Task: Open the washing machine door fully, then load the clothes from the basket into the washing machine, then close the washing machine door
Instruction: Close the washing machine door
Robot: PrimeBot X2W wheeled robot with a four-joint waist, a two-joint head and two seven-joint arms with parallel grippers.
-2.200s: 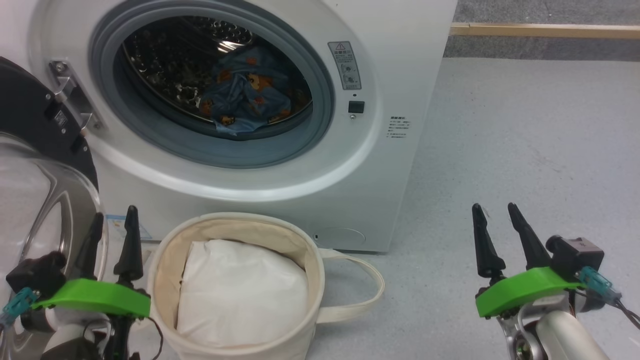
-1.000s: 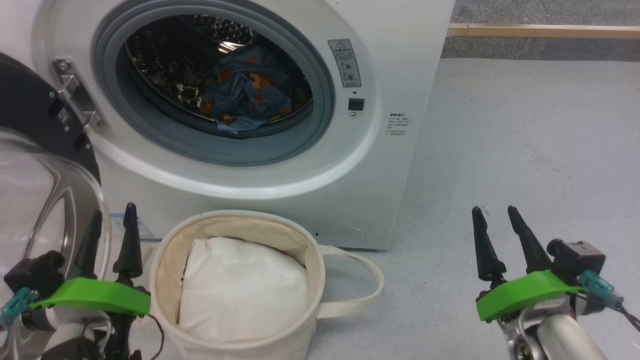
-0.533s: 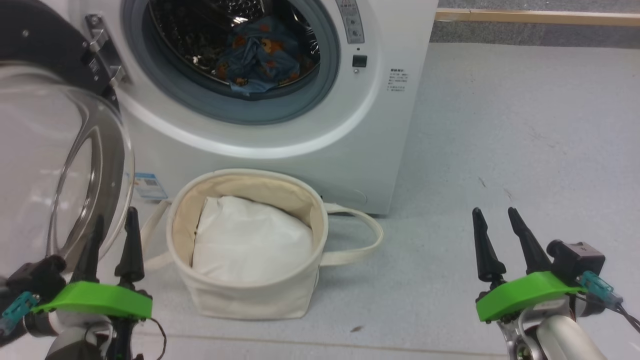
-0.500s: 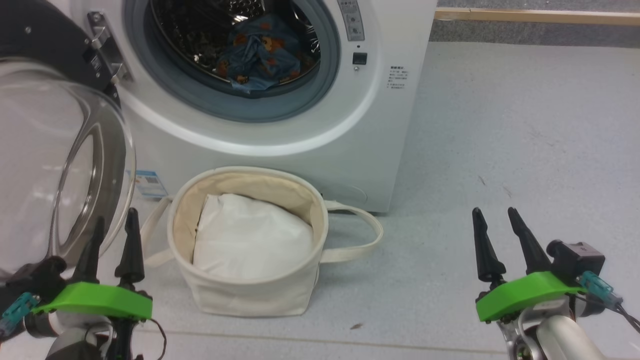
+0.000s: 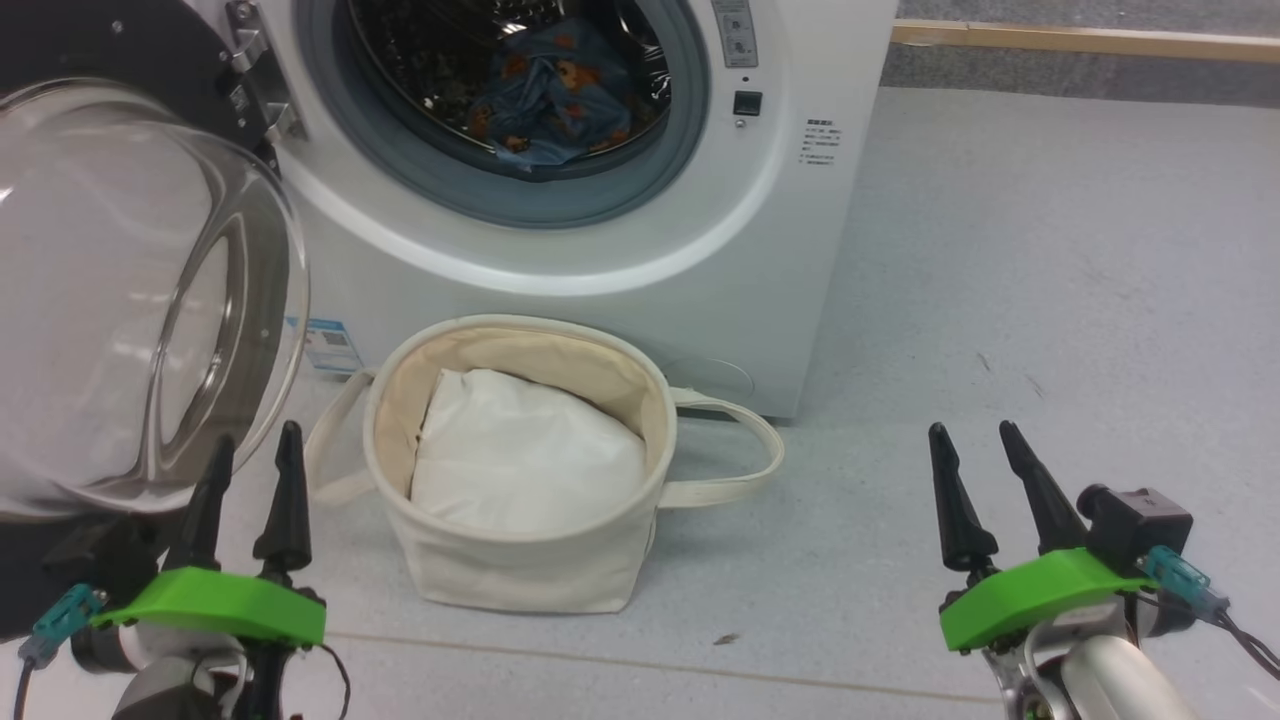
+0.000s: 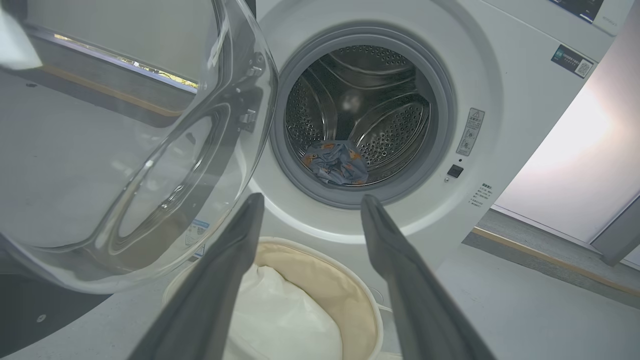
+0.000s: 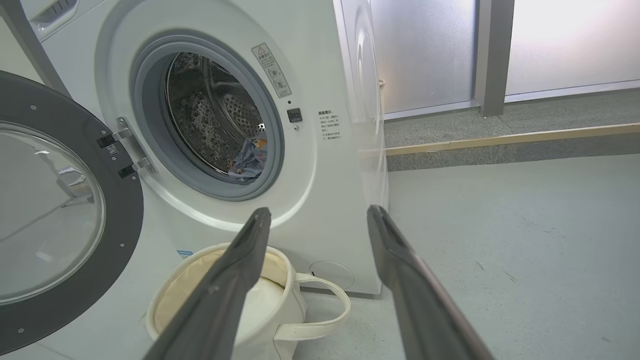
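Head view has shifted over the last couple of seconds: the washing machine [image 5: 620, 260] now sits higher in it and more floor [image 5: 1050, 300] shows in front of the basket [image 5: 520, 560]. That's the camera moving (backing off or tilting, can't tell which); the things themselves look unmoved. Both pincers keep the same rest pose.

Left pincer [image 5: 257, 440]: fingers apart, holding nothing, low left, just under the glass bowl of the washing machine door [image 5: 140, 300]. Right pincer [image 5: 971, 430]: fingers apart, empty, over bare floor, well apart from everything.

The clothes [image 5: 560, 95] (blue bear print) lie inside the drum near its front lip. The basket stands on the floor just in front of the machine, below the opening. Only a plain white bundle [image 5: 525, 455] shows in it, no bear fabric.

So loading looks done and closing the door looks like what's left. The shift probably gives room for the swing.

The door stands wide open on its left hinge. In the way: the basket and its loop handle [image 5: 740, 450] sit close to the door's sweep, and the left pincer is right by the glass. Also around: blue sticker [image 5: 335, 345] low on the machine, wood strip [image 5: 1080, 42] at the floor's far edge.
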